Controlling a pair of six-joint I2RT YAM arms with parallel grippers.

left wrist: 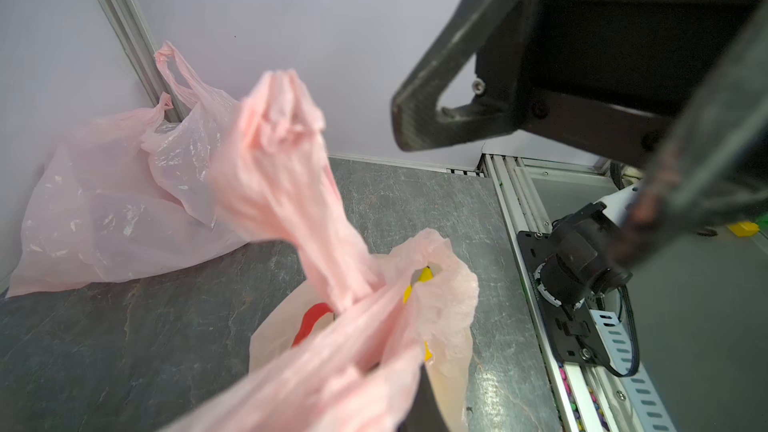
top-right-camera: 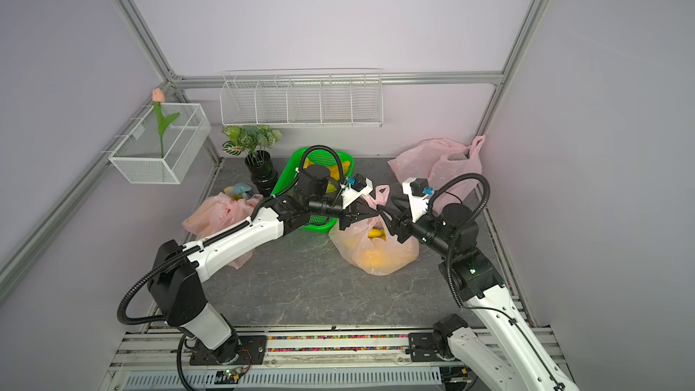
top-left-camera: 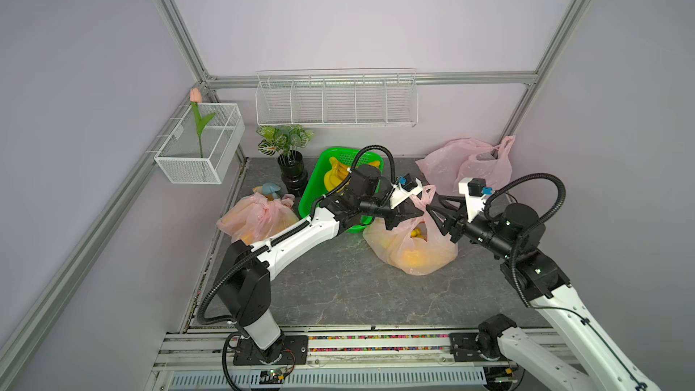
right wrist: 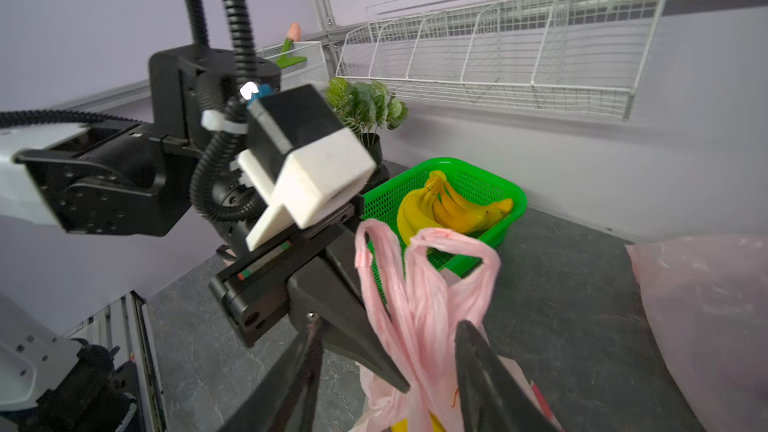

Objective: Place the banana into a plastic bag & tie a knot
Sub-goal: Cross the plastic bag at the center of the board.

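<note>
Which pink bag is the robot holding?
The middle pink bag: the left gripper pinches its handles. The bag by the mushroom toy and the back corner bag lie untouched.

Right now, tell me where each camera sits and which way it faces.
Top views: high in front, looking down on the table; left arm and right arm show.
Left wrist: faces the spare bag by the right wall; right pincer shows, open.
Right wrist: faces the green basket; own fingers and left pincer, shut on the handles.
Shared: both wrist views see those handles.
</note>
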